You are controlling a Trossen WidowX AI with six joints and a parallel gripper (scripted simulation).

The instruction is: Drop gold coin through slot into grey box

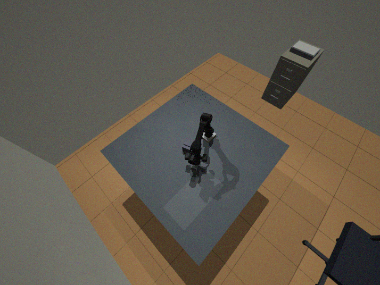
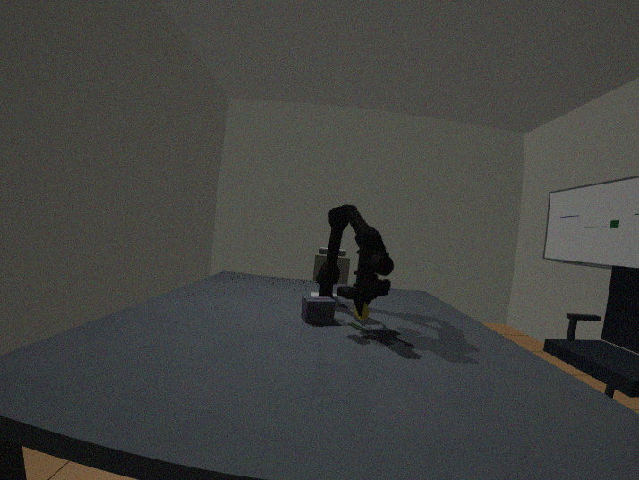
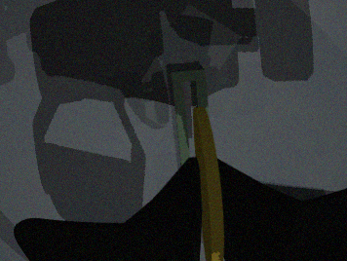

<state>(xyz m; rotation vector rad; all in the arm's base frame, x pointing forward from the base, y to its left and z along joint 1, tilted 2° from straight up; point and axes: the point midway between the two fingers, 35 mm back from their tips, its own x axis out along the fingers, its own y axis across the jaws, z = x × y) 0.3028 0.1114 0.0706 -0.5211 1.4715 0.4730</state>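
Observation:
My gripper [image 2: 364, 304] [image 3: 200, 166] is shut on the thin gold coin [image 2: 364, 311] [image 3: 212, 229], which shows edge-on between the dark fingers in the wrist view. The coin hangs a little above the dark-green holder [image 2: 357, 326] [image 3: 184, 127], which lies on the table just below. The closed grey box [image 2: 318, 310] stands on the table to the left of the gripper in the exterior view; its slot does not show. In the top view the arm [image 1: 196, 147] hides the coin and holder, and the box [image 1: 185, 149] peeks out at its left.
The arm's white base [image 1: 209, 137] stands on the blue-grey table [image 1: 147, 147] [image 2: 206, 372]. A filing cabinet [image 1: 290, 75] and a dark chair [image 1: 349, 257] stand on the floor away from the table. A whiteboard [image 2: 593, 224] hangs on the right wall.

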